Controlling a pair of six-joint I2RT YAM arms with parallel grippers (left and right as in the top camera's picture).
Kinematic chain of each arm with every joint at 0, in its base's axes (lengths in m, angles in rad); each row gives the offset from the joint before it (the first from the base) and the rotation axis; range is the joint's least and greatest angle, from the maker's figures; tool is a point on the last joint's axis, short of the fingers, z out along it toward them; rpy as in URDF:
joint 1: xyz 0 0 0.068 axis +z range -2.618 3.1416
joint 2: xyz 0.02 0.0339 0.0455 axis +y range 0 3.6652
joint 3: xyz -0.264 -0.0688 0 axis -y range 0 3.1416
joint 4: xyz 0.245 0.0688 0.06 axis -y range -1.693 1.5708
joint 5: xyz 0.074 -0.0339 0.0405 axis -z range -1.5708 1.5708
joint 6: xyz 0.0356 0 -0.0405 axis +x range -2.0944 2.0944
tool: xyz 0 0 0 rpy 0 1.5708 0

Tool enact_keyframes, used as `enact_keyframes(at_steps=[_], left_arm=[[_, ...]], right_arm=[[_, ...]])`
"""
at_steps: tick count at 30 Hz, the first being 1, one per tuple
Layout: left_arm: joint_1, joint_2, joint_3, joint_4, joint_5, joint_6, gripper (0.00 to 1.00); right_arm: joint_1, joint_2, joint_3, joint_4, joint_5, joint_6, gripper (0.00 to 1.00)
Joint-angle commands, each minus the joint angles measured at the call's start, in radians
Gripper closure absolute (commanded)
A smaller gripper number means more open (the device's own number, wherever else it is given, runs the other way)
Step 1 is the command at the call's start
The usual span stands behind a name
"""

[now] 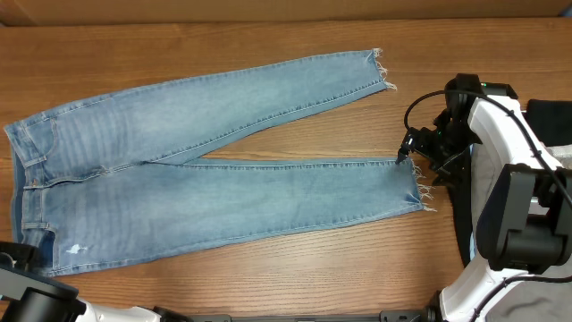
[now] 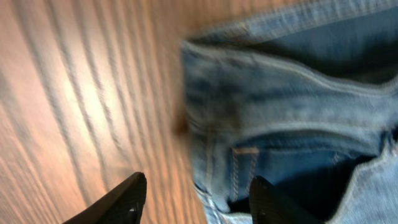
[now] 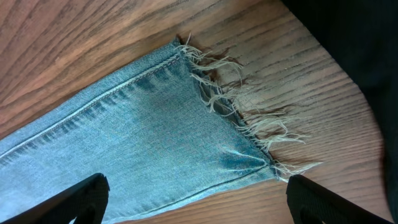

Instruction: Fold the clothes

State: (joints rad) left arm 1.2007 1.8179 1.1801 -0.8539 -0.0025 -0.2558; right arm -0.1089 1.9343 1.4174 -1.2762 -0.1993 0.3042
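The light-blue jeans (image 1: 206,170) lie flat on the wooden table, waist at the left and the two legs spread apart toward the right. My right gripper (image 1: 405,155) is open at the frayed hem of the near leg. In the right wrist view its fingers (image 3: 199,202) straddle the hem corner (image 3: 186,124) just above the cloth, holding nothing. My left gripper (image 1: 18,258) is at the waist's near-left corner. In the left wrist view it (image 2: 199,198) is open over the waistband edge (image 2: 249,93), one finger over wood and one over denim.
The wooden table (image 1: 268,286) runs past the jeans on all sides. A black item (image 1: 550,116) lies at the right edge behind my right arm and shows as a dark area in the right wrist view (image 3: 360,37). A cardboard strip (image 1: 268,7) lines the far edge.
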Motion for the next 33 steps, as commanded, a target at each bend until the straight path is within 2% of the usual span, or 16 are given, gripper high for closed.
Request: enact_keyframes(at_steps=[1,11,20,24,26,33], left_arm=[[0.012,0.019,0.0,0.04,-0.041,-0.002,0.48],[0.011,0.092,0.0,0.09,-0.041,0.008,0.63],[0.011,0.174,0.0,0.142,-0.013,0.01,0.58],[0.011,0.175,0.0,0.156,0.003,0.026,0.71],[0.011,0.175,0.0,0.159,0.006,0.028,0.96],[0.011,0.175,0.0,0.162,0.033,0.035,0.96]], right_arm=[[0.0,-0.034,-0.004,0.006,-0.005,0.017,0.05],[-0.038,-0.034,-0.004,0.029,-0.005,0.056,0.05],[-0.057,-0.034,-0.004,0.016,-0.005,0.056,0.07],[-0.057,-0.034,-0.004,0.016,-0.004,0.056,0.07],[-0.057,-0.034,-0.004,0.018,-0.004,0.056,0.07],[-0.062,-0.034,-0.004,0.012,0.049,0.125,0.04]])
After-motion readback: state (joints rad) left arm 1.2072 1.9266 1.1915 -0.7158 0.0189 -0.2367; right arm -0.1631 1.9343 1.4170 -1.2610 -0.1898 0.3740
